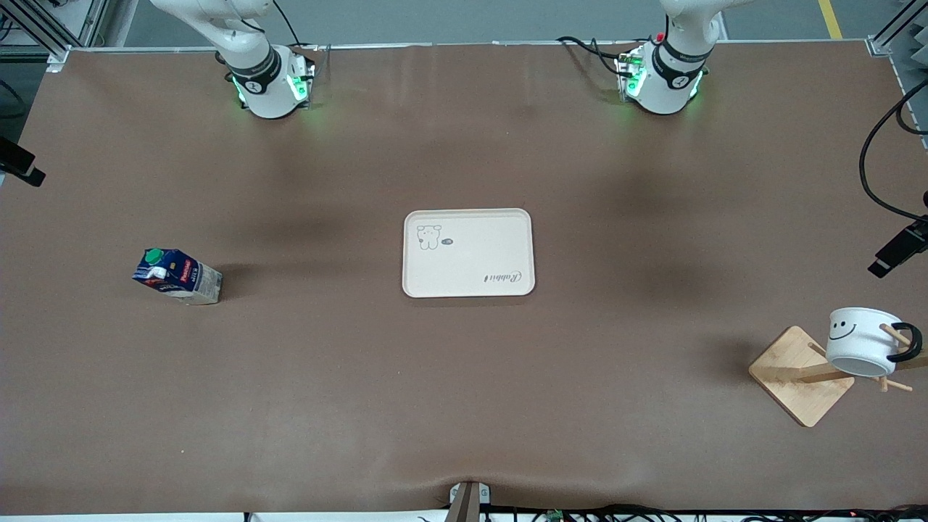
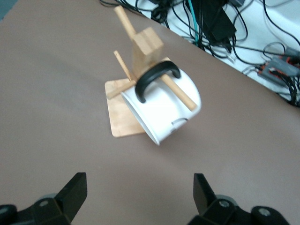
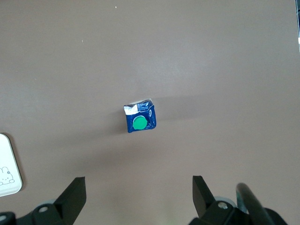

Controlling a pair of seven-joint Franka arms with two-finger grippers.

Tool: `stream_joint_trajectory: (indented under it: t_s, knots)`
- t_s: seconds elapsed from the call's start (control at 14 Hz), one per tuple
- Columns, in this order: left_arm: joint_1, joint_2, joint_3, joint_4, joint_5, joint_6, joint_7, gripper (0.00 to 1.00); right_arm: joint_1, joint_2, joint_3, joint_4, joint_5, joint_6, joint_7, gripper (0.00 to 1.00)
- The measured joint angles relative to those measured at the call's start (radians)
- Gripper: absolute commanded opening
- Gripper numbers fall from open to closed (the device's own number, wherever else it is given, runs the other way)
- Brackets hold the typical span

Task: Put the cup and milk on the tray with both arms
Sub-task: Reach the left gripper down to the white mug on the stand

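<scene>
The flat cream rectangular tray [image 1: 468,253] with rounded corners, a small bear drawing and script lettering lies at the middle of the brown table [image 1: 464,406], with nothing on it. The small dark blue milk carton [image 1: 176,275] with a green round cap stands toward the right arm's end of the table, well apart from the tray. The white mug [image 1: 863,341] with a black handle and a drawn smiley face hangs tilted on a peg of the wooden rack [image 1: 803,375], whose square base rests toward the left arm's end, nearer the front camera than the tray.

In the front view the arms' bases and lower links are seen; the left gripper shows at the right edge. The left gripper [image 2: 139,197] is seen spread wide over bare table near the mug. The right gripper [image 3: 139,197] is likewise spread, above the carton; only a corner of the tray is caught there.
</scene>
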Motion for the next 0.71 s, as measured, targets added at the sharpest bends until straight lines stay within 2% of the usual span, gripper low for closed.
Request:
stream_joint_trajectory:
  t_s: [0.29, 0.71]
  knots:
    - [0.008, 0.01, -0.001, -0.122, 0.0, 0.199, -0.033, 1.0, 0.0, 0.0, 0.0, 0.002, 0.0, 0.005, 0.0, 1.0]
    - [0.001, 0.075, -0.01, -0.138, 0.0, 0.346, -0.076, 0.99, -0.001, 0.01, -0.002, 0.003, 0.0, 0.008, 0.0, 1.0]
